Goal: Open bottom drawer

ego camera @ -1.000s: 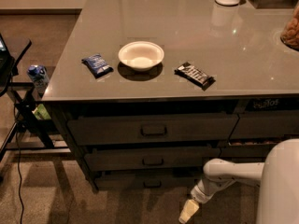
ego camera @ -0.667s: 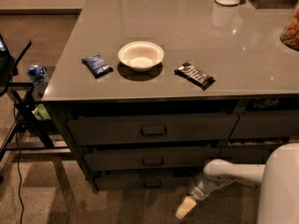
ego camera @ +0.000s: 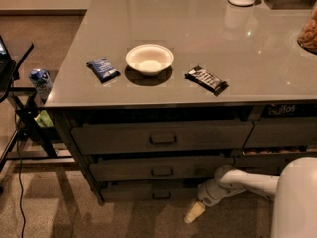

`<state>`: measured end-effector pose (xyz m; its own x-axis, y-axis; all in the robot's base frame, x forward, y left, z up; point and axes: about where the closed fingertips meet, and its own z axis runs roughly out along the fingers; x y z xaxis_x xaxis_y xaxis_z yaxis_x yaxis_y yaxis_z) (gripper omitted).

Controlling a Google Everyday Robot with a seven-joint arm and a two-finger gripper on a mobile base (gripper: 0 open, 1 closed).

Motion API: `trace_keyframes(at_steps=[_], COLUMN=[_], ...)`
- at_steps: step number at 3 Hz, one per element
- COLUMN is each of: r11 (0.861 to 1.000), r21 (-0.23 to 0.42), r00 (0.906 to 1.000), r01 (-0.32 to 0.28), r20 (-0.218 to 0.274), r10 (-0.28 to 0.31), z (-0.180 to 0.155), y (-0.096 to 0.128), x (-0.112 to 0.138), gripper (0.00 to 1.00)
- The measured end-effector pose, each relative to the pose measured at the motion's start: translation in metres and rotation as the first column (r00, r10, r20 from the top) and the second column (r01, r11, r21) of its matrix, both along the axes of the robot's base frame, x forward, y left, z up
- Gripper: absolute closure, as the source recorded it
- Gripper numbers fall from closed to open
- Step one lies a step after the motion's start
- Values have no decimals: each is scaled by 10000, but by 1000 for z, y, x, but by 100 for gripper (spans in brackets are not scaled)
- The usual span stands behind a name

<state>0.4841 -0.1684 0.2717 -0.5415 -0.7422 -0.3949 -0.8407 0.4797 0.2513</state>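
Note:
The bottom drawer [ego camera: 143, 192] is the slim dark front lowest in the left three-drawer stack, with a small centre handle [ego camera: 161, 195]. It looks pushed in, set back under the drawer above. My gripper [ego camera: 194, 213] hangs low near the floor on a white arm [ego camera: 237, 182], just right of and slightly below the drawer's handle, apart from it.
Two taller drawers [ego camera: 162, 138] sit above it; a neighbouring column [ego camera: 280, 133] is to the right. On the grey counter [ego camera: 257, 58]: a white bowl [ego camera: 149, 59], blue packet [ego camera: 103, 69], dark snack bar [ego camera: 206, 79]. A stand with a can [ego camera: 40, 81] is left.
The gripper has moved left and slightly up along the floor, closer to the bottom drawer's handle. The drawers have not moved.

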Motion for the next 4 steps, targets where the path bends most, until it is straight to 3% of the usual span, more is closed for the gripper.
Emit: trace_keyframes(at_steps=[3,4], r11=[9962,9962], r21=[6,-58], r00=[9901,9861], r01=[868,866], r20=[1104,1432], r10=[-864,-849], z=[-31,-34], y=[14,15], x=[23,34], gripper=[0,0])
